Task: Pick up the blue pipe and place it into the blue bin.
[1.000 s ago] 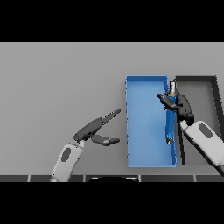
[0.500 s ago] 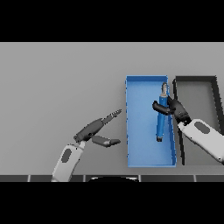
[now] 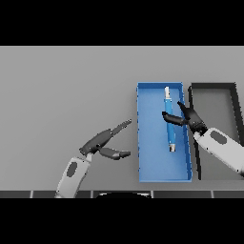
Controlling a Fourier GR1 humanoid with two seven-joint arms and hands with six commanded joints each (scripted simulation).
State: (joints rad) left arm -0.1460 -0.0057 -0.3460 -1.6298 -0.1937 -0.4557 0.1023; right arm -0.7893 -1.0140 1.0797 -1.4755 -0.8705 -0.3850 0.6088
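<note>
The blue pipe [image 3: 169,133] with a pale tip lies lengthwise inside the blue bin [image 3: 142,143], towards its right side. My right hand [image 3: 190,119] reaches in over the bin's right wall. Its fingers are spread and straight, and its thumb stretches across the middle of the pipe; the hand is open. My left hand [image 3: 97,142] hovers open over the bare table left of the bin, fingers pointing up and right, thumb out to the side.
A black bin [image 3: 233,90] stands directly right of the blue one, their long walls side by side. My right forearm [image 3: 221,148] crosses the black bin's middle. Grey table surface [image 3: 62,95] stretches away on the left.
My right hand came down and left from above the bins' shared wall, bringing the pipe into the blue bin. The pipe now lies flat and the fingers have spread. The left hand stayed put.
</note>
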